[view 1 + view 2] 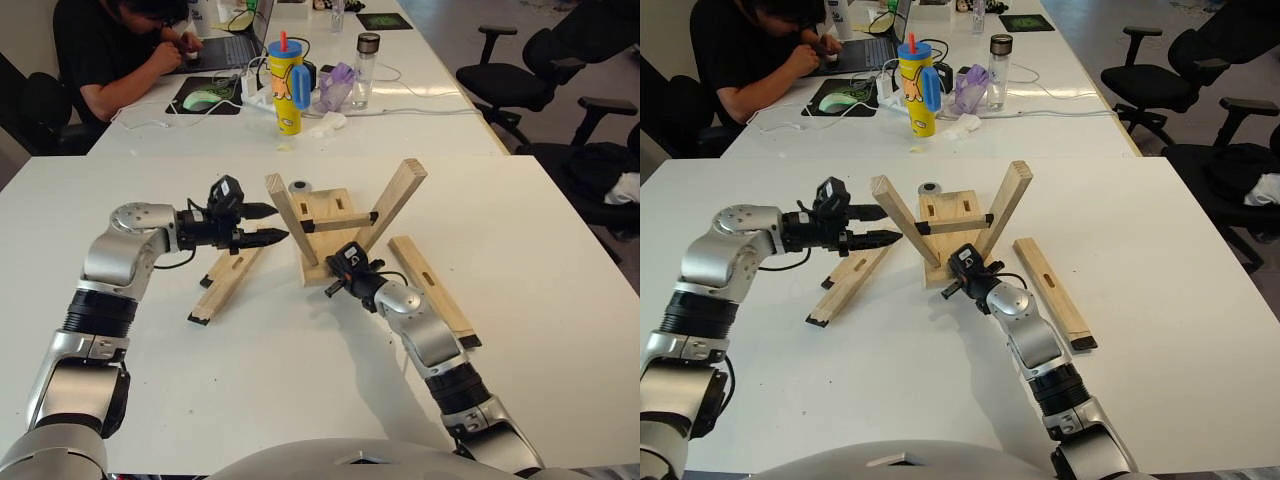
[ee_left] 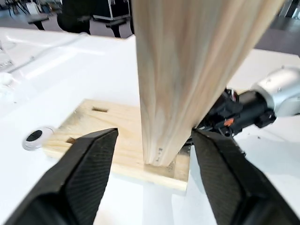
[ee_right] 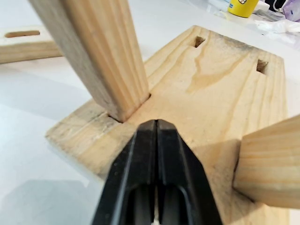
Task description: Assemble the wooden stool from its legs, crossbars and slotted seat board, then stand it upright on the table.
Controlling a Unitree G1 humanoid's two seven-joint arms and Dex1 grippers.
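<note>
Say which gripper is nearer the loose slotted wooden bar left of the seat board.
Left. Left gripper hovers over the loose slotted wooden bar; right gripper is at the wooden seat board beyond it.

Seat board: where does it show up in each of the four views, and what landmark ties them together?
Left eye view: seat board lies flat, mid-picture.
Right eye view: the same, slightly left of centre.
Left wrist view: it lies beyond the open left fingers, seen between them.
Right wrist view: it spreads out close under the shut right fingers, slots at its far end.
Shared landmark: the leg slotted into its near corner.
</note>
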